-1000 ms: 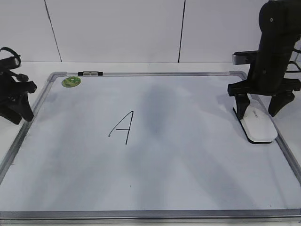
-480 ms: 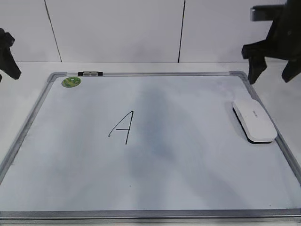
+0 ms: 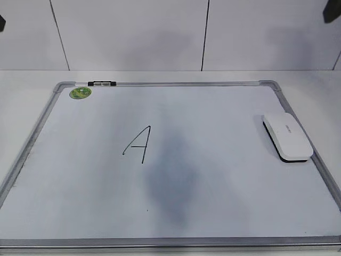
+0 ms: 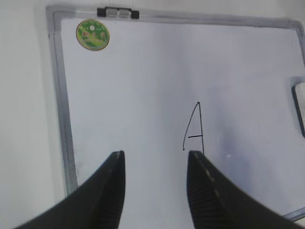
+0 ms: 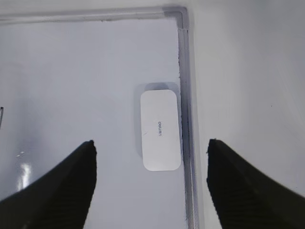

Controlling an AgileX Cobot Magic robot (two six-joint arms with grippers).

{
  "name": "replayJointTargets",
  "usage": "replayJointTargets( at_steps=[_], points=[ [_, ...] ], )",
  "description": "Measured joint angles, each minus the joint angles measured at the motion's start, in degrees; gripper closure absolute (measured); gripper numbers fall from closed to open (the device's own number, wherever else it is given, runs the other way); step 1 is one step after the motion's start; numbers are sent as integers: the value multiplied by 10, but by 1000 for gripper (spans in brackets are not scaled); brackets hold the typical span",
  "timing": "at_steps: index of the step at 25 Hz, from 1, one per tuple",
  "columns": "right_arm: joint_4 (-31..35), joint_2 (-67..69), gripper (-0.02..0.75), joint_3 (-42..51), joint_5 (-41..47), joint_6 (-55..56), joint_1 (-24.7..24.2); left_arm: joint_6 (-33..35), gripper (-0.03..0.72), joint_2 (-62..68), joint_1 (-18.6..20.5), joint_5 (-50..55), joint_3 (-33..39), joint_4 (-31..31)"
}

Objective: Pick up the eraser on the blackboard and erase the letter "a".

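Observation:
The white eraser (image 3: 287, 137) lies flat at the right edge of the blackboard (image 3: 176, 83), a white board with a grey frame. No small lowercase "a" shows anywhere; only a tall capital "A" (image 3: 138, 144) stands left of centre. My right gripper (image 5: 151, 143) is open and empty, high above the eraser (image 5: 161, 136), which lies against the board's right frame (image 5: 183, 71). My left gripper (image 4: 156, 155) is open and empty, high above the board's left half (image 4: 59, 105), with the capital "A" (image 4: 195, 126) just beyond its right finger. In the exterior view both arms are almost out of frame.
A round green sticker (image 3: 80, 92) and a small black clip (image 3: 101, 83) sit at the board's far left corner. The board lies on a white table with a white panelled wall behind. A faint grey shadow falls on the board's middle.
Both arms have risen up and out of the exterior view. The right gripper has lifted away from the eraser, which stays where it lay.

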Motion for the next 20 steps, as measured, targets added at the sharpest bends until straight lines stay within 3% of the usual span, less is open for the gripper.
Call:
replayJointTargets(
  at_steps=[9, 20],
  points=[
    [39, -165, 178, 85, 4, 0, 0, -1, 415, -164, -56, 11, 0, 41],
    [52, -386, 178, 262, 9, 0, 0, -1, 435, -437, -60, 26, 0, 67]
  ],
)
